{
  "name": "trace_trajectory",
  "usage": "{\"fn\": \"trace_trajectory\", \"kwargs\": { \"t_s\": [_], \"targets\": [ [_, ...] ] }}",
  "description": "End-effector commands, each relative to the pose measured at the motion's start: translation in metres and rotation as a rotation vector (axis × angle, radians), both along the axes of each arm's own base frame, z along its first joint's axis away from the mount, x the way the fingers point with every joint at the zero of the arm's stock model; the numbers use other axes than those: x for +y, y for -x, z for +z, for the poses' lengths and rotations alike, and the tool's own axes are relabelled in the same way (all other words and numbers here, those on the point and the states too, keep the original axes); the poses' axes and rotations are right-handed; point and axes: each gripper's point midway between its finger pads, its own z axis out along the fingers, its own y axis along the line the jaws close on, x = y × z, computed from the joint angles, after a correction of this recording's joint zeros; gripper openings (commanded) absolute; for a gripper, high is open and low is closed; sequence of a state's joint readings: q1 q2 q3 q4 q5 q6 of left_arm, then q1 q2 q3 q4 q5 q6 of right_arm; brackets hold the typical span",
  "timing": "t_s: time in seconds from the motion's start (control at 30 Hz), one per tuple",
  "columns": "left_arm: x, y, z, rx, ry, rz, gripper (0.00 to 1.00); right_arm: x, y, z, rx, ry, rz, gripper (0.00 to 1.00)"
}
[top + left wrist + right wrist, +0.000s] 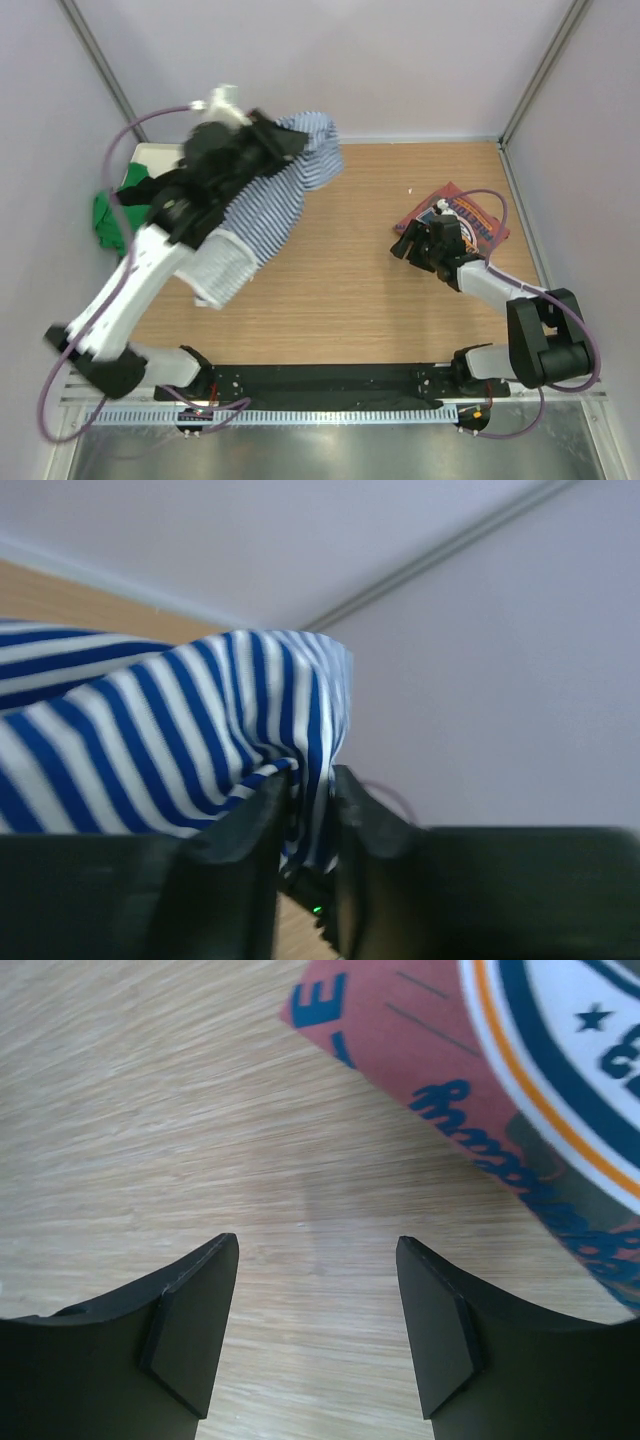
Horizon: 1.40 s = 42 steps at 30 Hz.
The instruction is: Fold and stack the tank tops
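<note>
Three pale walls (300, 60), wooden table (380, 290); striped tank top (285, 190) aloft.

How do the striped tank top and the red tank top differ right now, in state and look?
The striped tank top hangs bunched in the air, pinched in the left gripper; the red tank top lies flat on the table as a compact rectangle. The striped one is navy and white throughout; the red one carries a round printed logo. The right gripper is open beside the red one, holding nothing. Both are soft cloth.
</note>
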<state>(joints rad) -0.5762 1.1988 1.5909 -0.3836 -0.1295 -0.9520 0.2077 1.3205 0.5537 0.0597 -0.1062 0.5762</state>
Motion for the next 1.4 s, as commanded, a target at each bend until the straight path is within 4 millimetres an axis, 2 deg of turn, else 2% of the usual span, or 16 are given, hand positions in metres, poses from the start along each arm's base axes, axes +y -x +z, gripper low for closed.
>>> {"fn": "trace_trajectory", "kwargs": {
  "t_s": [0.0,0.03,0.1,0.17,0.2,0.23,0.27,0.33,0.37,0.47,0.63,0.73,0.83,1.07,1.27,1.37],
  "targets": [
    [-0.08,-0.033,-0.052,0.095,-0.181,-0.129,0.45,-0.027,-0.021,0.007,-0.02,0.122,-0.132,0.7],
    [-0.063,-0.044,-0.075,0.181,-0.274,-0.031,0.76,-0.035,-0.016,-0.003,0.031,0.154,-0.163,0.7],
    [-0.038,-0.055,-0.068,0.183,-0.358,0.099,0.99,-0.053,-0.018,-0.005,0.047,0.216,-0.248,0.7],
    [-0.002,-0.056,-0.064,0.181,-0.403,0.241,1.0,-0.065,-0.014,-0.008,0.07,0.258,-0.301,0.7],
    [0.008,-0.054,-0.078,0.198,-0.429,0.264,1.0,-0.069,-0.013,-0.008,0.072,0.262,-0.329,0.7],
    [0.021,-0.044,-0.061,0.157,-0.378,0.285,0.99,-0.076,-0.013,-0.008,0.074,0.279,-0.357,0.71],
    [0.028,-0.044,-0.081,0.184,-0.397,0.293,1.0,-0.08,-0.013,-0.011,0.085,0.282,-0.372,0.72],
    [0.038,-0.03,-0.077,0.16,-0.389,0.289,1.0,-0.086,-0.011,-0.015,0.109,0.299,-0.392,0.72],
    [0.04,-0.026,-0.092,0.187,-0.416,0.279,1.0,-0.09,-0.011,-0.018,0.122,0.314,-0.406,0.72],
    [0.038,-0.007,-0.115,0.23,-0.453,0.197,1.0,-0.112,-0.003,-0.021,0.158,0.356,-0.497,0.72],
    [0.002,0.034,-0.224,0.427,-0.508,-0.072,0.93,-0.146,0.011,-0.011,0.125,0.333,-0.655,0.72],
    [-0.026,0.06,-0.27,0.484,-0.533,-0.193,0.88,-0.154,0.017,0.009,0.051,0.33,-0.709,0.73],
    [-0.054,0.081,-0.296,0.502,-0.555,-0.286,0.88,-0.151,0.019,0.026,-0.017,0.305,-0.677,0.74],
    [-0.086,0.112,-0.359,0.599,-0.638,-0.389,0.9,-0.115,0.014,0.061,-0.151,0.201,-0.455,0.72],
    [-0.061,0.09,-0.366,0.613,-0.628,-0.301,0.9,-0.03,0.023,0.064,-0.135,0.059,-0.068,0.63],
    [-0.044,0.073,-0.366,0.632,-0.546,-0.281,0.89,-0.002,0.031,0.063,-0.095,0.075,0.036,0.63]
  ]
}}
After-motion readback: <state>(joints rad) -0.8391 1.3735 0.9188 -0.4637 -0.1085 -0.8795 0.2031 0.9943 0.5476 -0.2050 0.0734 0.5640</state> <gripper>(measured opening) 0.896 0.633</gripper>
